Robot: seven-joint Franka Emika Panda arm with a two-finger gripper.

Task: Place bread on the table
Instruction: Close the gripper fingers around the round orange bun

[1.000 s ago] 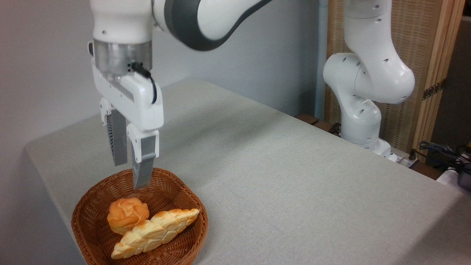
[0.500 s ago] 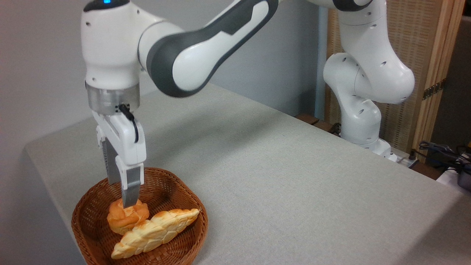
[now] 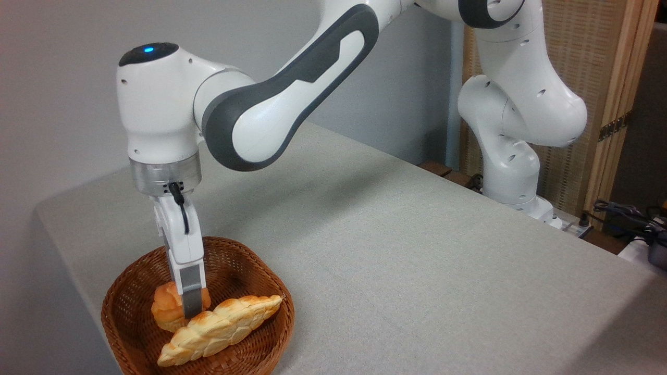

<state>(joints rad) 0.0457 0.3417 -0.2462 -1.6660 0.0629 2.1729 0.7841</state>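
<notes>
Orange-golden and knotted on top, the bread (image 3: 168, 310) sits low at the left of the frame inside the wicker basket (image 3: 266, 284), touching the braided loaf (image 3: 221, 328) in front of it. The gripper (image 3: 188, 307) stands over the bun edge-on — only one finger shows, so its width cannot be told. Judged risk: a lift may drag the loaf along or tip the basket, since the two breads touch — the table (image 3: 417, 250) is not yet reached.
</notes>
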